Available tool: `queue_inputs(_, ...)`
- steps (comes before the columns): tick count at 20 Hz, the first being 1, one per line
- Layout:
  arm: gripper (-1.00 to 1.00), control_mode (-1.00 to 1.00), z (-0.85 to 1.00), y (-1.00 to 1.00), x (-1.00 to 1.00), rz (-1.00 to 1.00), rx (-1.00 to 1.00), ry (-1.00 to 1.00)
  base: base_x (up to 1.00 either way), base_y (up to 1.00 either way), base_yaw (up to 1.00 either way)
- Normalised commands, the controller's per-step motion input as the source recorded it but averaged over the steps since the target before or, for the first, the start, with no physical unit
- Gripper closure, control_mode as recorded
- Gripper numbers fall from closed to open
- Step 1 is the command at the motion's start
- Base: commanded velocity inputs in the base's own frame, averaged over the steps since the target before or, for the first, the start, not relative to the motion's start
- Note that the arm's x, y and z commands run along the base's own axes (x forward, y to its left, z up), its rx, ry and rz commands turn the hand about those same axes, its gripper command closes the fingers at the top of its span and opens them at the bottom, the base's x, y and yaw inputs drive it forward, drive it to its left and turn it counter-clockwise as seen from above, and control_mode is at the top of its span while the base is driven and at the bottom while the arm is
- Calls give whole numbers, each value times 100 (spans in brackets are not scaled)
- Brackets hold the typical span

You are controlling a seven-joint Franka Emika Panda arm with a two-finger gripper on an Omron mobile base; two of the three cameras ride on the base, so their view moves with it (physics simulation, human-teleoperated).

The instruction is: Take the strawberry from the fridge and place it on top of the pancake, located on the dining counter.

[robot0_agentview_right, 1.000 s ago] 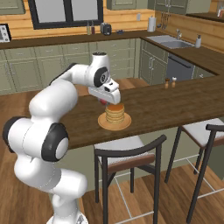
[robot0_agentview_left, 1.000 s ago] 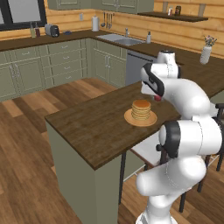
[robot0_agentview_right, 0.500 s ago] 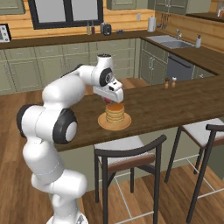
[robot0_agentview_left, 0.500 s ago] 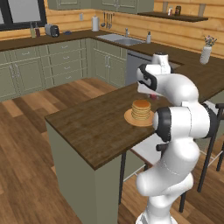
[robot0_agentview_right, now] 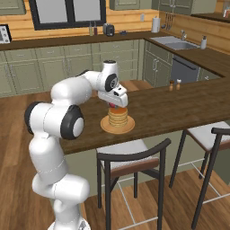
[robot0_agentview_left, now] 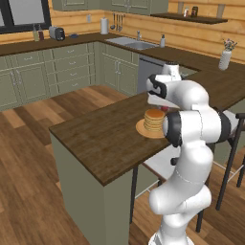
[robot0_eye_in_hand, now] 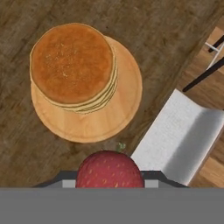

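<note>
Having swung closer over the pancake point(robot0_eye_in_hand: 72, 65) since a moment ago, the gripper point(robot0_agentview_right: 116, 105) keeps its fingers closed on the strawberry point(robot0_eye_in_hand: 109, 170), so release seems near.

The dark wooden counter point(robot0_agentview_right: 170, 108) runs across mid-frame in the right base view. A plate point(robot0_agentview_right: 117, 125) with the pancake point(robot0_agentview_right: 117, 115) stack sits near its front edge, two small shakers point(robot0_agentview_right: 174, 85) toward the upper right.

1 strawberry point(robot0_eye_in_hand: 109, 169), 1 pancake point(robot0_eye_in_hand: 72, 65) stack on 1 plate point(robot0_eye_in_hand: 127, 109), 2 stools point(robot0_agentview_right: 128, 158) at 1 dining counter point(robot0_agentview_left: 105, 136).
</note>
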Motion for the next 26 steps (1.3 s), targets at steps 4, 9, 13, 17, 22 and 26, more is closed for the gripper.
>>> queue_inputs(4,100,-100,-21,0,23,0,0,-2,0,0,0)
queue_inputs(9,100,-100,-24,0,28,0,0,-2,0,0,0)
queue_inputs(13,100,-100,-19,0,29,0,0,-2,0,0,0)
queue_inputs(17,100,-100,-24,0,32,0,0,0,0,0,0)
queue_inputs(22,100,-100,-10,0,38,0,0,0,0,0,0)
queue_inputs(26,100,-100,-1,0,38,0,0,0,0,0,0)
